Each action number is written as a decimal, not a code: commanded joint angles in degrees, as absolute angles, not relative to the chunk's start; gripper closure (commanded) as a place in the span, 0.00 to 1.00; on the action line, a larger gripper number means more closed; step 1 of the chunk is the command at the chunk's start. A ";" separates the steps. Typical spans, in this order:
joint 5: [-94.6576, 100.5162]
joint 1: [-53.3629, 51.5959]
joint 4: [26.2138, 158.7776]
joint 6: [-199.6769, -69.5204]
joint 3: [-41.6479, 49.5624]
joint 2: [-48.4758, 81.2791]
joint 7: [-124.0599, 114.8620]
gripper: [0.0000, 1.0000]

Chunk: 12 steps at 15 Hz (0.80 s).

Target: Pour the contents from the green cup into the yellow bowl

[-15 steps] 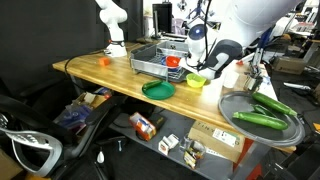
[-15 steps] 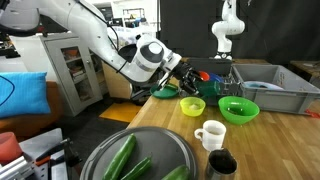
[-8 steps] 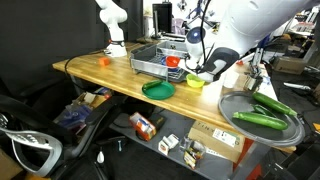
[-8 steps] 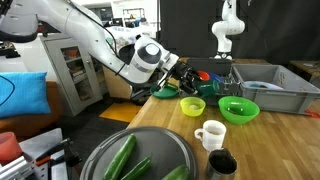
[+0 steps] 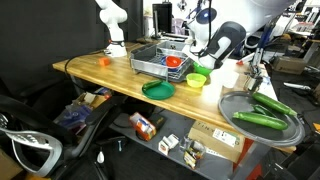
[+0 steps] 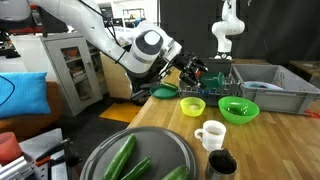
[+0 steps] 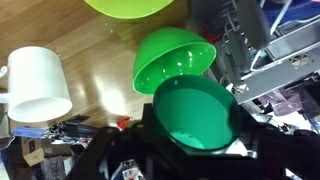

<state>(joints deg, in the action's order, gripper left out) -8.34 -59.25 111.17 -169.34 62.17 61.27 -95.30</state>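
Green cup (image 7: 195,115) raised | held in jaws | mouth, long axis toward wrist camera

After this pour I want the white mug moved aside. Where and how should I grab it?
Once the green cup is set down, probably come straight down on the mug and pinch its wall, one jaw inside and one outside, opposite the handle. It stands upright with its mouth open, and a dark cup sits close beside it, so a side approach looks cramped.
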 commanded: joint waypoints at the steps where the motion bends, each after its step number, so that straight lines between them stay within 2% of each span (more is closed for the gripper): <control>1: -9.97 -57.56 115.79 -171.53 59.26 49.65 -92.33 0.47; 7: -10.10 -54.10 121.78 -172.17 54.21 32.61 -87.77 0.47; 12: -10.09 -43.45 126.20 -171.80 39.76 20.54 -82.77 0.47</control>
<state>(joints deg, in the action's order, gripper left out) -9.84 -51.05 122.62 -170.78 49.43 29.07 -87.37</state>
